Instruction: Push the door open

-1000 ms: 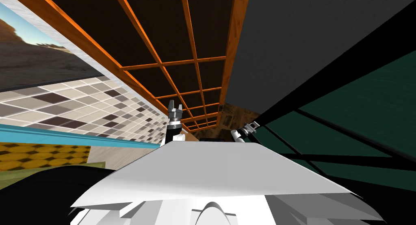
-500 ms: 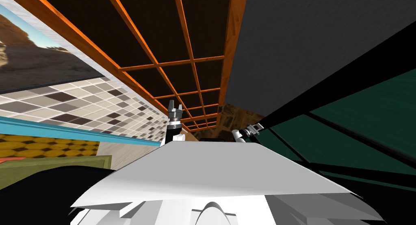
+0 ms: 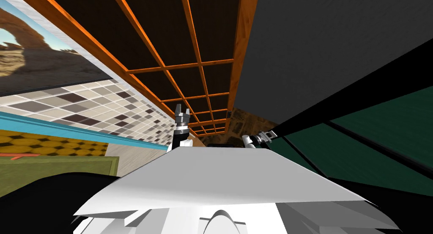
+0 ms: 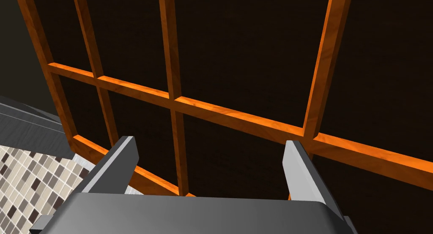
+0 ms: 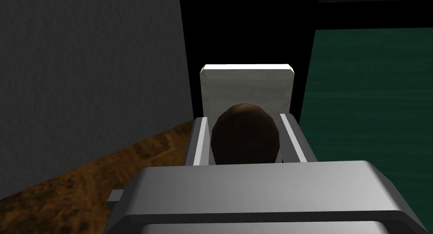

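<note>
The brown knob (image 5: 245, 138) is clasped by the right gripper (image 5: 244, 118), just beside the green door (image 5: 372, 96). The left gripper (image 4: 209, 140) is spread open. Pushing seems in hand; a steady forward push is needed next.

Orange lattice frame (image 3: 202, 63) ahead; tiled wall (image 3: 84, 109) left; desert picture (image 3: 38, 58) above tiles; grey wall (image 3: 317, 45) right.

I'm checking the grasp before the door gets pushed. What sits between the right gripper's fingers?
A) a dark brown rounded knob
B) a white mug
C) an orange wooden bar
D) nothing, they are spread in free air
A: in the right wrist view the right gripper presses both sides of the dark brown knob, with a white plate behind it.
</note>
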You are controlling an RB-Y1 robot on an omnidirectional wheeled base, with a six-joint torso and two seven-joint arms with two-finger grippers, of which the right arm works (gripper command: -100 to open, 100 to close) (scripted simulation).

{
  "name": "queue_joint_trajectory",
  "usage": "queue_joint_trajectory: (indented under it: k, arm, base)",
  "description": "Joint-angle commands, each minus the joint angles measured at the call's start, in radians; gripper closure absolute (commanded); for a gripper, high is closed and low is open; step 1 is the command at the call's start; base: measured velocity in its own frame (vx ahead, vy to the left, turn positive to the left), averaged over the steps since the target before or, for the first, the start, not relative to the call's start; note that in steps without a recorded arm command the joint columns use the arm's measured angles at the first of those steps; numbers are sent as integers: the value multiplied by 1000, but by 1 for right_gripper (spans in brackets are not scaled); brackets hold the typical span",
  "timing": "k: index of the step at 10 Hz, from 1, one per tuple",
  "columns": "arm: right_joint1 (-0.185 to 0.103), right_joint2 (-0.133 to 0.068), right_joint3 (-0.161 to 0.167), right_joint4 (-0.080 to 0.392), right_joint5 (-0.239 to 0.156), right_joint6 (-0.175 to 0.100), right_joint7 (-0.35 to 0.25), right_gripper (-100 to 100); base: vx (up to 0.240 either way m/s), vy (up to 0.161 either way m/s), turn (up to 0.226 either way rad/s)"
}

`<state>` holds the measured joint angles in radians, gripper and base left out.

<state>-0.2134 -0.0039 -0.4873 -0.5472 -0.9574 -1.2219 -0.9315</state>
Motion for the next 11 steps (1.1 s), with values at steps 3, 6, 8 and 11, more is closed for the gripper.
queue_joint_trajectory:
  k: [3,6,8,11]
  arm:
    - [-12,20,-56,8,-44,-61,19,100]
    - [-22,25,-62,32,-51,-66,15,100]
    - [-28,-11,-106,38,-92,-110,22,100]
    - [-32,-23,-136,30,-121,-138,27,100]
  base:
    - [38,-91,116]
    - [38,-96,81]
    - [9,-143,175]
    - [51,-185,74]
